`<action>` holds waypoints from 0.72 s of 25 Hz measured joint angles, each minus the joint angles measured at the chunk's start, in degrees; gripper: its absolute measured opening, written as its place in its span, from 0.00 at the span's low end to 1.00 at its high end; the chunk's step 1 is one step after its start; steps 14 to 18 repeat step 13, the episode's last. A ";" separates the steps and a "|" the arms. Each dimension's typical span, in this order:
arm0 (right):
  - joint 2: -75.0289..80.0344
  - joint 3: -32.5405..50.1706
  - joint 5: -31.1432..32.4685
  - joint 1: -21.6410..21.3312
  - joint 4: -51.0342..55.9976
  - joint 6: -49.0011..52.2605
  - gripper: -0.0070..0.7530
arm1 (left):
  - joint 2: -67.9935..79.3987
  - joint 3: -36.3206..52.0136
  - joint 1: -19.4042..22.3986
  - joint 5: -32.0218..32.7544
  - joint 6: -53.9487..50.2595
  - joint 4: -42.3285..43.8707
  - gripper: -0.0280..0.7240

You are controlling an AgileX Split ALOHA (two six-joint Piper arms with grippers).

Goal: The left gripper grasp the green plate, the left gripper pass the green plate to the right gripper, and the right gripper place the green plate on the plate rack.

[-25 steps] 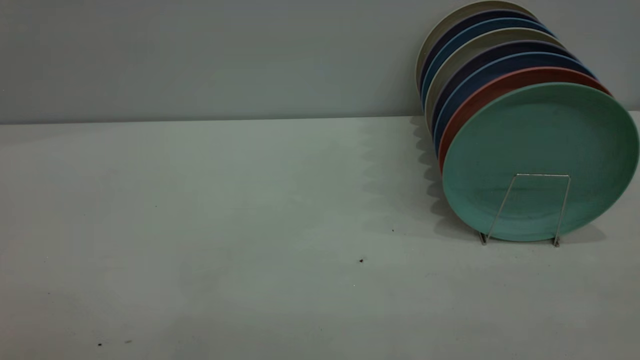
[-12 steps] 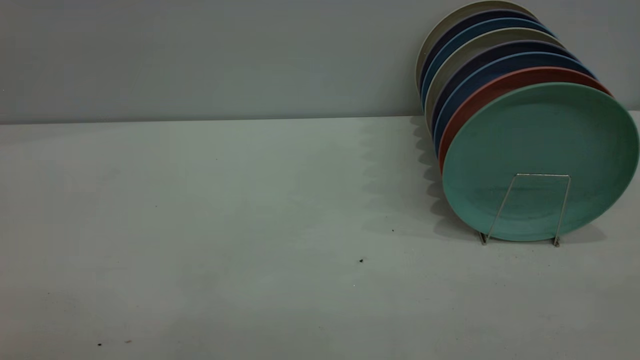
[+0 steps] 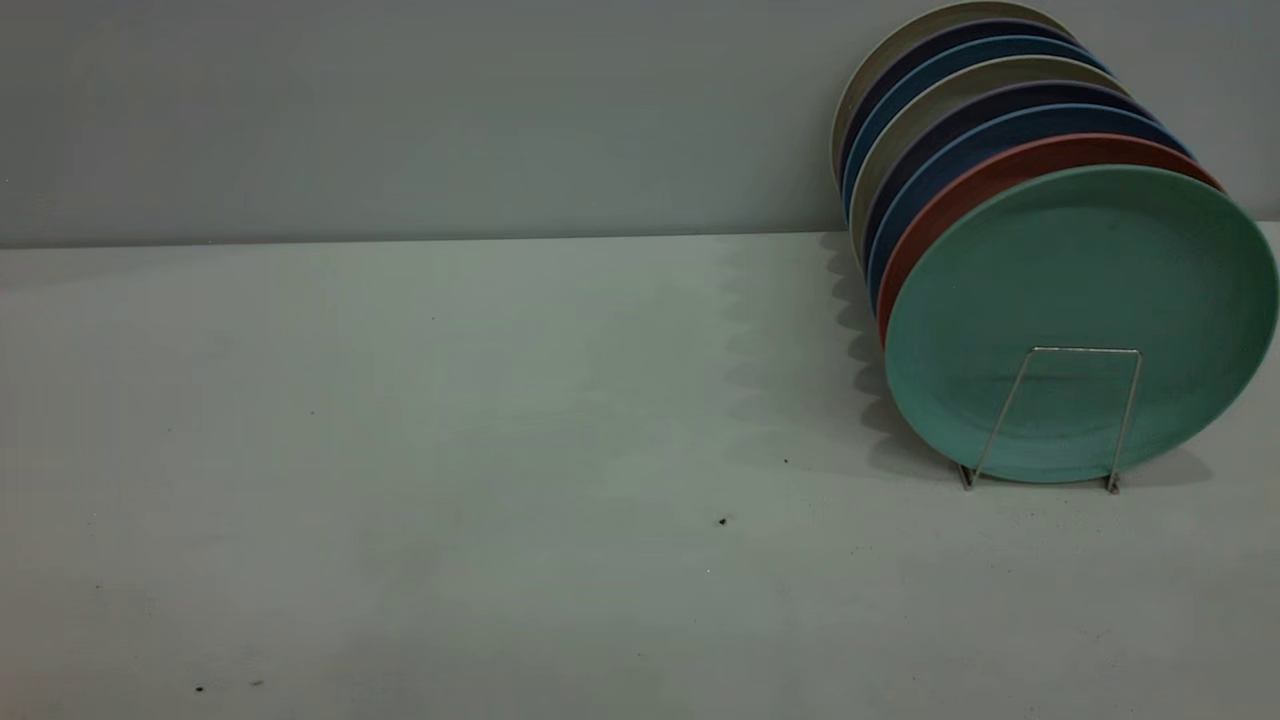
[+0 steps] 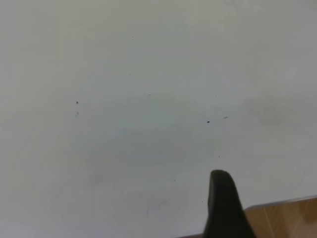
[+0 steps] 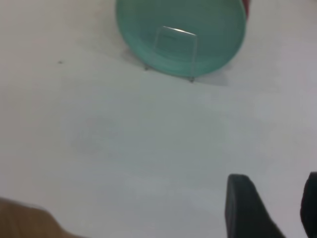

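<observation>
The green plate (image 3: 1080,290) stands upright at the front of the plate rack (image 3: 1085,350), behind the wire loop, at the table's right. It also shows in the right wrist view, green plate (image 5: 138,25) with the plate rack (image 5: 176,30) before it. Neither gripper appears in the exterior view. My right gripper (image 5: 275,178) hovers open over bare table, well short of the plate, nothing between its fingers. My left gripper (image 4: 275,198) is over bare table near the table's edge; only one finger (image 4: 221,198) shows, with a wide empty gap beside it.
Behind the green plate stand a salmon plate (image 3: 960,190), several blue plates (image 3: 940,150) and beige ones, all leaning in a row. A grey wall (image 3: 400,110) backs the table. Wooden floor (image 4: 287,218) shows past the table's edge.
</observation>
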 joint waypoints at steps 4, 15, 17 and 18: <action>0.00 0.00 0.00 0.00 -2.50 3.56 0.40 | 0.00 0.00 0.00 0.00 0.00 -0.05 0.68; 0.00 0.00 0.00 0.00 -2.80 4.66 0.40 | 0.00 0.00 0.00 0.00 0.04 -0.05 0.68; 0.00 0.00 0.00 0.00 -2.80 4.66 0.40 | 0.00 0.00 0.00 0.00 0.04 -0.05 0.68; 0.00 0.00 0.00 0.00 -2.80 4.66 0.40 | 0.00 0.00 0.00 0.00 0.04 -0.05 0.68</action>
